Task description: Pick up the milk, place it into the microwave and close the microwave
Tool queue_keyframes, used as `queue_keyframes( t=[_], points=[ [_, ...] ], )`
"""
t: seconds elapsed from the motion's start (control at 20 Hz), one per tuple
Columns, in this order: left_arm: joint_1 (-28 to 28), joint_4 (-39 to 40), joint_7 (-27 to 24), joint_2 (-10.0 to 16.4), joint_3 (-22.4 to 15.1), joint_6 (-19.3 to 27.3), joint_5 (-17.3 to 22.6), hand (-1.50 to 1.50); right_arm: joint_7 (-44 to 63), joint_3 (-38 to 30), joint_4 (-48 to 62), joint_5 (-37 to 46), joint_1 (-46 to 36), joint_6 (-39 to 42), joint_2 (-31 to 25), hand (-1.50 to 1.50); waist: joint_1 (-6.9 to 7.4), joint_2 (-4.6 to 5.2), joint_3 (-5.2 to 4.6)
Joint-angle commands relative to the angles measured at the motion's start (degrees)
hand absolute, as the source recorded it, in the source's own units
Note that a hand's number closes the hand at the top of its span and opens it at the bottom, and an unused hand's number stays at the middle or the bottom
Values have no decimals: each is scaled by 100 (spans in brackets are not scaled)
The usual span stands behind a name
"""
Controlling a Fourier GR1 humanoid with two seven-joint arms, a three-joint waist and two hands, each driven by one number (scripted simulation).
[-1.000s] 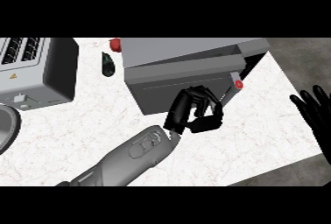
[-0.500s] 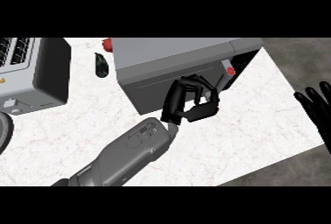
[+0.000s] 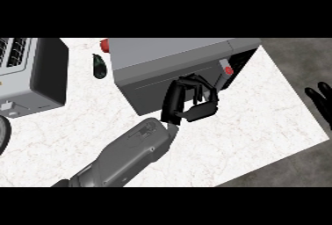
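White marbled bench (image 3: pixel 253 132), seen from above: the milk (image 3: pixel 228 70) is out of sight, and the red end of the door handle sits by the dark right-hand part of the microwave (image 3: pixel 168 55). The left hand (image 3: pixel 191 103) has its fingers (image 3: pixel 174 94) curled, at the front of the microwave door. A carton is likely light and easily dented, so it is best held at mid-body. The shut door crowds the hand. A dark green item (image 3: pixel 99 67) and a grey appliance (image 3: pixel 39 74) sit well left, and the right hand (image 3: pixel 322 100) rests relaxed at the right edge.
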Motion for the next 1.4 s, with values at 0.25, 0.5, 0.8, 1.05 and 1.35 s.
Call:
queue_keyframes(
  t=[0.25,0.5,0.8,1.05,1.35],
  points=[
    [-454,555,-329,3,298,-170,342,150,200,-99,-21,-338,-177,-89,-155,-150,-9,107,1],
    [-444,643,-490,3,248,-199,480,150,308,-182,-44,-535,-222,-119,-269,-150,-39,106,6],
    [-484,695,-678,3,243,-133,628,150,411,-194,-151,-691,-263,-153,-342,-150,-109,95,4],
    [-527,754,-790,3,212,-133,749,150,528,-227,-163,-842,-278,-199,-425,-150,-137,109,7],
    [-535,803,-926,3,154,-168,891,150,635,-323,-163,-1028,-362,-218,-579,-150,-123,113,10]
  ],
)
